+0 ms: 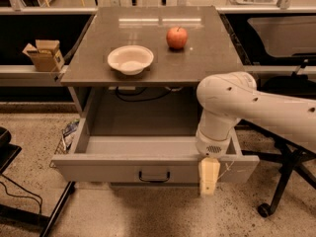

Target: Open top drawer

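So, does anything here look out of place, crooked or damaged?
Nothing stands out. The top drawer is pulled out and looks straight, the bowl and apple stand on the table, and the claw hangs before the drawer front, right of its handle.

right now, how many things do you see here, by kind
apple: 1, on the table
bowl: 1, on the table
cardboard box: 1, on a shelf beside the table
top drawer: 1, pulled out
gripper: 1, hanging at the drawer front, right of its handle
total: 5
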Robot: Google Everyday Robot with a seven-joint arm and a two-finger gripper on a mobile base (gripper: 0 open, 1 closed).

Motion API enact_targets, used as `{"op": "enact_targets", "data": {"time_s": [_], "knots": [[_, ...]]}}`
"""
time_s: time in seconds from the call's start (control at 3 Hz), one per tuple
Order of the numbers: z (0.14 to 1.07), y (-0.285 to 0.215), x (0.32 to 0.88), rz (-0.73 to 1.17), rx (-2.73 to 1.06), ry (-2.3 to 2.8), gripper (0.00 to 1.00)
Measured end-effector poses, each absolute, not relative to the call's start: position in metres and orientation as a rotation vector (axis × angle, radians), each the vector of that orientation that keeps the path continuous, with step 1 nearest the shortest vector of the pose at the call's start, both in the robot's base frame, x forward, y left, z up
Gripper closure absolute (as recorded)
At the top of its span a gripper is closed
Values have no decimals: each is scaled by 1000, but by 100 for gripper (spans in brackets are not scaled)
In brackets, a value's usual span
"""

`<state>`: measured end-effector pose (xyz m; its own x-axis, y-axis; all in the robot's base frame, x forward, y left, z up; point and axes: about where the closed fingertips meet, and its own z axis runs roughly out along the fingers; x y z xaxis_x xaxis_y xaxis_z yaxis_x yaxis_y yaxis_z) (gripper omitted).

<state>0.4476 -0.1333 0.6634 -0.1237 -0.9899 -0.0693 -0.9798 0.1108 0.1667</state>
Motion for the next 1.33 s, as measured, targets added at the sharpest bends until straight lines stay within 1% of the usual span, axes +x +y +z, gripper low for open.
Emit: {"op": "enact_targets", "data": {"time_s": [0.33,0.67,1.0,1.33], "knots": [[676,-125,392,-308,1930,-2258,23],[681,-120,379,-319,1907,-2240,46],[692,-110,354,-345,1866,-2197,69],[692,-110,355,-345,1866,-2197,67]]}}
